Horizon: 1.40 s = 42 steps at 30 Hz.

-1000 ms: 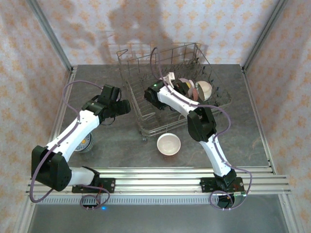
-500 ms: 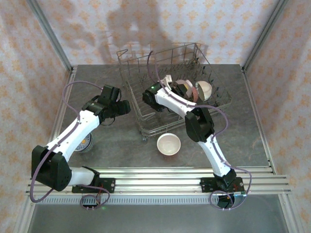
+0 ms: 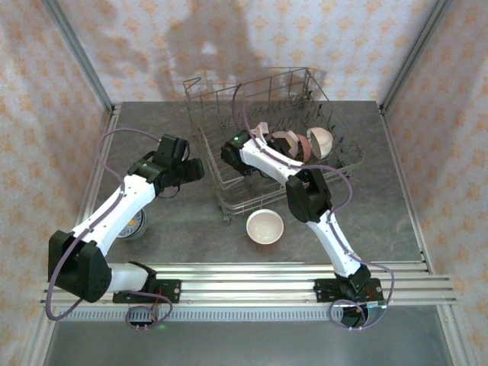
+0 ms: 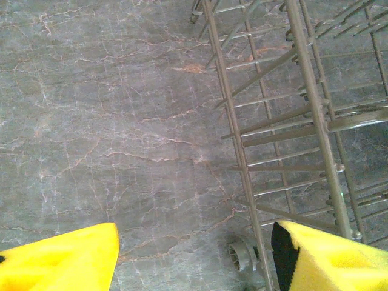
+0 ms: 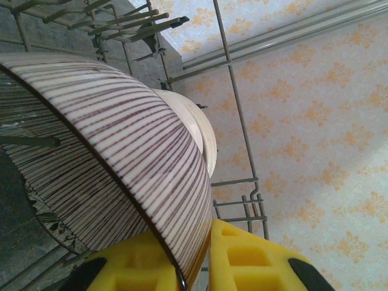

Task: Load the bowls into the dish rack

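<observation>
Found striped bowl (image 5: 109, 151) tilted inside dish rack (image 4: 316, 115), rim pinched in right gripper (image 5: 185, 267), lower part cut off. Saw cream bowl (image 5: 194, 130) just behind, mostly hidden. Spotted white bowl (image 3: 264, 226) on table (image 3: 187, 225) near rack front, another bowl (image 3: 136, 226) half hidden under left arm (image 3: 114, 210). Hovered left gripper (image 4: 194, 260) spread wide over table just beside rack.

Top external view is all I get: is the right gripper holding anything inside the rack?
Observer: Yes. In the right wrist view, the right gripper is shut on the rim of a brown-striped bowl.
Operator: Anything behind that bowl?
Observer: A cream bowl stands just behind it in the rack.
Operator: And the left gripper?
Observer: The left gripper is open with nothing between its fingers, above the table beside the rack's edge.
</observation>
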{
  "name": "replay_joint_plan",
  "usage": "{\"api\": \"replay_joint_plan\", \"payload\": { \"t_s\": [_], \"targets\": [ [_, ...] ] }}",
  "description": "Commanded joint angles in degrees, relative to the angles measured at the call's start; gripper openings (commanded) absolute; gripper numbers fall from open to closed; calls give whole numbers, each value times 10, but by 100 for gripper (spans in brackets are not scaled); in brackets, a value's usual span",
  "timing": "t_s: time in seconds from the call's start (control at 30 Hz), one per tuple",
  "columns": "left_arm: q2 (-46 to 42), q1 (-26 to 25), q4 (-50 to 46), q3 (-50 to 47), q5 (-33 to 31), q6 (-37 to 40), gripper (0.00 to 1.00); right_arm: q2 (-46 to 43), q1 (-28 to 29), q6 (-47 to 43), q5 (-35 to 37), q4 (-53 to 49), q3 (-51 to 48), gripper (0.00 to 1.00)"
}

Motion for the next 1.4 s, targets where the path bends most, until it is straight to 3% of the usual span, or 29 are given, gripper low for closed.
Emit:
{"api": "replay_joint_plan", "payload": {
  "t_s": [0.0,0.33,0.5,0.8,1.1,1.37],
  "targets": [
    [-11,5,-2,7,-16,8,69,-2,3,3,-38,-86,21,12],
    [-3,5,-10,23,-8,10,69,-13,3,-7,-102,-85,29,22],
    [-3,5,-10,28,-1,9,69,-11,3,-11,-120,-85,51,35],
    [-14,4,-13,31,5,8,73,-18,1,-34,-138,-84,103,71],
    [-25,4,-15,36,4,12,75,-51,-1,-83,-160,-43,119,85],
    [-20,4,-23,59,10,17,75,-148,-16,-159,-266,82,73,87]
  ]
}}
